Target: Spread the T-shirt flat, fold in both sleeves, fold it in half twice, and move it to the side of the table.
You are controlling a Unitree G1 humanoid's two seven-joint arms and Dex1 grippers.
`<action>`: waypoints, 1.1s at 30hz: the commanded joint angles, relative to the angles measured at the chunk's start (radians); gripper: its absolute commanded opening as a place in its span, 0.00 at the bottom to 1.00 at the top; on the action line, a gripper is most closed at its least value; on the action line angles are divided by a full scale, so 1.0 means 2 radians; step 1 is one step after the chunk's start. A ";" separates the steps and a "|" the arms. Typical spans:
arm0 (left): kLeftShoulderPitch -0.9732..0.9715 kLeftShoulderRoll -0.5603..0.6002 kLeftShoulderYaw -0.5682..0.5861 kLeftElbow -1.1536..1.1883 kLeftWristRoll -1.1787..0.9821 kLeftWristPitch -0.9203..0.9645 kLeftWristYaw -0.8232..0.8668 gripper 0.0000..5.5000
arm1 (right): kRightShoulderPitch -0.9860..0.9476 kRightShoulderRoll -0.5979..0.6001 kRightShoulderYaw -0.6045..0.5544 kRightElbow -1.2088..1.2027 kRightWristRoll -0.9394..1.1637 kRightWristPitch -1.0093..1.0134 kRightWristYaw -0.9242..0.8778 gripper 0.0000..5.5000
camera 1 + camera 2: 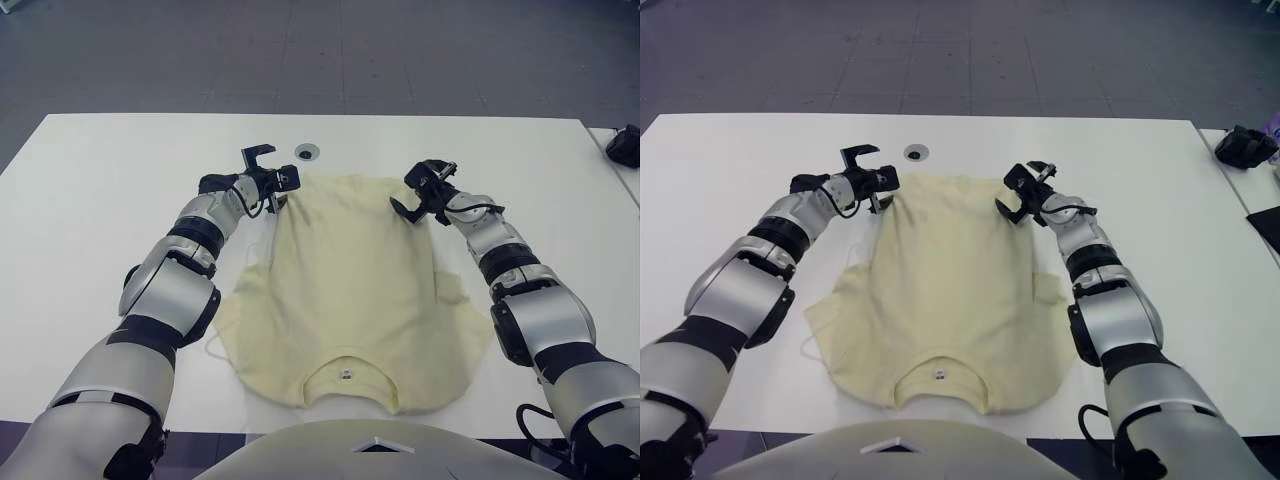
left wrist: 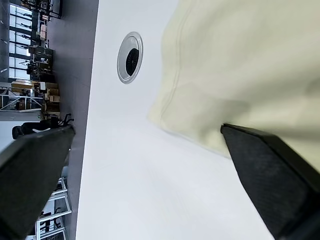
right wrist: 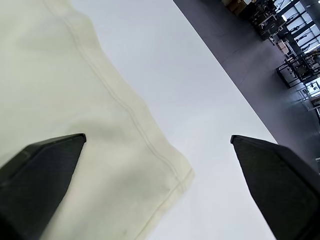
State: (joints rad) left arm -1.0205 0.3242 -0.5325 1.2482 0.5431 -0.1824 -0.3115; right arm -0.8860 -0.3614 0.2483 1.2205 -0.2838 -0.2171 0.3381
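Two grippers: one at each far corner of the T-shirt's hem, both with fingers spread wide and holding nothing.
T-shirt [image 1: 350, 290]: pale yellow, lying mostly spread in the middle of the white table [image 1: 120, 170], hem at the far end.
Collar [image 1: 345, 372]: at the table's near edge, toward the robot.
Sleeves: out to both sides near the collar end, unfolded and a little rumpled.
Left gripper [image 1: 268, 172]: at the far left hem corner; in the left wrist view the corner lies on the table between the open fingers.
Right gripper [image 1: 418, 190]: at the far right hem corner; in the right wrist view the stitched hem edge runs between its fingers.
Grommet [image 1: 307, 151]: a round metal-rimmed hole in the table, just beyond the hem, near the left gripper.
Dark object [image 1: 625, 145]: on the neighbouring surface at the far right, well apart from the shirt.
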 commanded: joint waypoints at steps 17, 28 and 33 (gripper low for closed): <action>0.051 0.098 0.087 -0.126 -0.045 -0.092 0.029 0.98 | 0.056 -0.010 -0.158 -0.218 0.175 -0.019 0.052 0.98; 0.652 0.137 0.377 -0.809 -0.419 0.218 -0.111 0.98 | 0.428 -0.022 -0.228 -0.818 0.365 0.334 0.002 0.98; 0.732 0.133 0.424 -0.871 -0.469 0.256 -0.113 0.98 | 0.538 0.005 -0.304 -0.942 0.474 0.413 -0.074 0.98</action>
State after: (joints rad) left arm 0.1733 0.5658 0.1195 -0.0956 -0.1658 0.1190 -0.4841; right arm -0.0654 -0.3676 -0.1856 -0.1946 0.3943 0.3190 0.3504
